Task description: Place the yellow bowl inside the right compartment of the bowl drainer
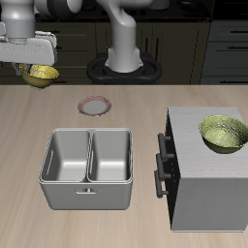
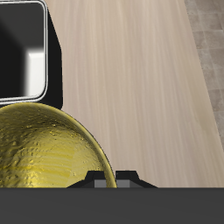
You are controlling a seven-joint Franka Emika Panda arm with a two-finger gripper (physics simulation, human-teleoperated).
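Gripper (image 1: 39, 66) pinches the yellow bowl (image 1: 41, 75) by its rim, held lifted near the table's back edge, well apart from the bowl drainer (image 1: 89, 167), right compartment (image 1: 66, 155) unfilled.

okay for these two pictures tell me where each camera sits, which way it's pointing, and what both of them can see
Exterior view: mounted high, facing the table; shows the arm, the gripper holding the yellow bowl, the bowl drainer, a cabinet carrying a green bowl.
Wrist view: on the gripper, looking down at the table; a dark part of the gripper shows, with both jaw tips at the bowl's rim.
Shared: the yellow bowl, a drainer corner, the table.
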